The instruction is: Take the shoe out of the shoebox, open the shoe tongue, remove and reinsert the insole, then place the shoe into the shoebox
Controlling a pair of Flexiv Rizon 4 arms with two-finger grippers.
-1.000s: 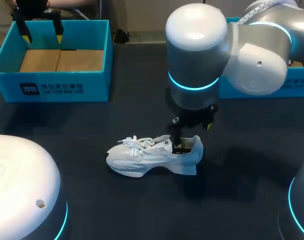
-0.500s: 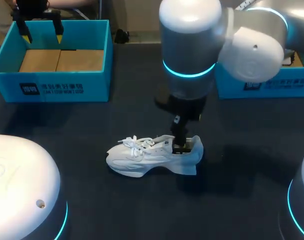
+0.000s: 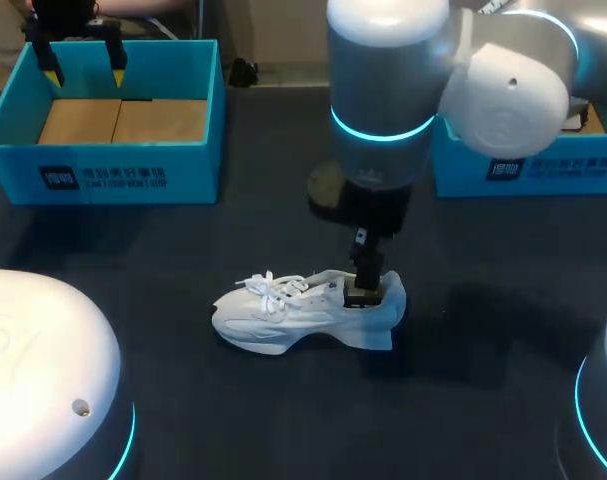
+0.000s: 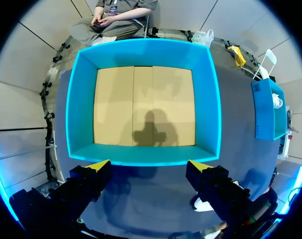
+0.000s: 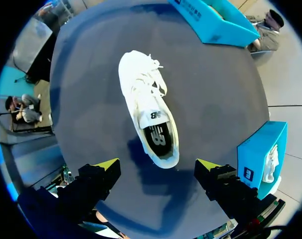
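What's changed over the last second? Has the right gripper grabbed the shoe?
No. The right arm rose slightly and its wrist turned, leaving the right gripper open above the heel of the shoe. Nothing was grabbed or released. The shoe has not moved, and the left gripper stayed open over the box.

The right arm (image 3: 388,100) hides much of the second shoebox (image 3: 553,165).

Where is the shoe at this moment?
The shoe lies on the table near the middle of the head view, its heel under the right hand, its toe pointing left; the left box stands farther back.
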